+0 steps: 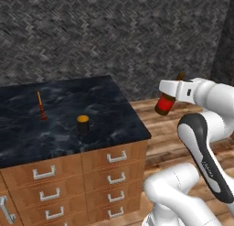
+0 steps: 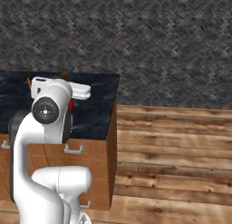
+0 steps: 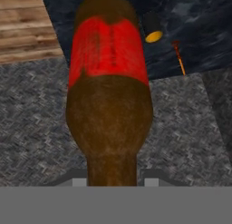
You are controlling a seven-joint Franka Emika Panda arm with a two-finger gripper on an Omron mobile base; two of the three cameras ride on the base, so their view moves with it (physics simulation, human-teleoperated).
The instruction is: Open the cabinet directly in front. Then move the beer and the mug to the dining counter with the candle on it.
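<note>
My gripper [image 1: 173, 93] is shut on the beer [image 1: 165, 104], a dark brown bottle with a red label, gripped near its neck. The bottle hangs tilted in the air over the floor, just right of the dining counter [image 1: 107, 104] and off its corner. In the hand view the beer [image 3: 108, 105] reaches away from the gripper [image 3: 112, 180]. The black mug [image 1: 82, 123] with an orange inside stands on the black marbled top near its front edge. The thin orange candle [image 1: 40, 105] stands left of it and farther back. Both mug [image 3: 152, 28] and candle [image 3: 180, 60] appear past the bottle. The cabinet is out of view.
Brown drawers [image 1: 116, 156] with silver handles run under the counter top. Wooden floor [image 2: 172, 150] stretches to the right of the counter. A dark herringbone wall [image 1: 114, 33] stands behind everything. My own arm [image 2: 45, 123] hides much of the counter [image 2: 97, 105] in the right base view.
</note>
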